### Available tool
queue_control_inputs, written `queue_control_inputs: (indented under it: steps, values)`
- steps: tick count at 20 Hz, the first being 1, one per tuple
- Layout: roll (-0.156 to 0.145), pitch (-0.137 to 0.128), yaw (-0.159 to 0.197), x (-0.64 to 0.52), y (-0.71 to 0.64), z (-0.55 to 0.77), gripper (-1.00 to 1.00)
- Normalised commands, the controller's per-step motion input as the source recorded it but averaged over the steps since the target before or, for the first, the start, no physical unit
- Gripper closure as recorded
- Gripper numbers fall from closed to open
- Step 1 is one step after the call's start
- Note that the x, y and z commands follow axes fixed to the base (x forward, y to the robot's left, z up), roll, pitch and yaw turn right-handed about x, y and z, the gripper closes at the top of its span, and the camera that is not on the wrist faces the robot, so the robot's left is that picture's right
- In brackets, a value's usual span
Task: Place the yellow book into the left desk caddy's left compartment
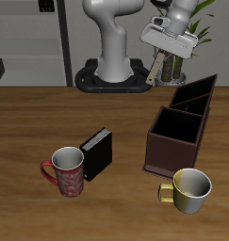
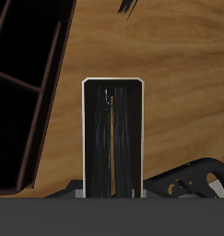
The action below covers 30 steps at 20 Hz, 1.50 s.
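My gripper (image 1: 163,56) is high above the table's back, near the robot's base, and is shut on the yellow book (image 1: 156,72), a thin tan book that hangs tilted below the fingers. In the wrist view the yellow book (image 2: 112,138) shows edge-on between the jaws, above bare wood. The left desk caddy (image 1: 197,91) is a dark open box with thin reddish rims and a divider. It stands beside the gripper and lower. It also shows in the wrist view (image 2: 30,83), apart from the book.
A broad maroon wall stands at the front of the left desk caddy. A black book (image 1: 97,152) leans by a red mug (image 1: 67,171). A yellow mug (image 1: 188,188) is near the front edge. The robot's base (image 1: 114,75) is at the back.
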Motion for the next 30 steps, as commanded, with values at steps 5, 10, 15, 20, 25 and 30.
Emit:
queue_control_inputs:
  steps: [5,10,15,20,25,30]
  values:
    - [0.030,-0.001,0.020,-0.01,0.37,0.02,1.00]
    - [0.067,-0.024,0.037,0.07,0.41,0.01,1.00]
    - [0.042,-0.009,0.005,0.11,0.20,0.06,1.00]
    - [0.056,-0.012,0.019,0.18,0.27,0.05,1.00]
    - [0.055,-0.003,0.006,0.20,0.26,0.02,1.00]
    - [0.052,0.014,0.006,0.21,0.20,-0.02,1.00]
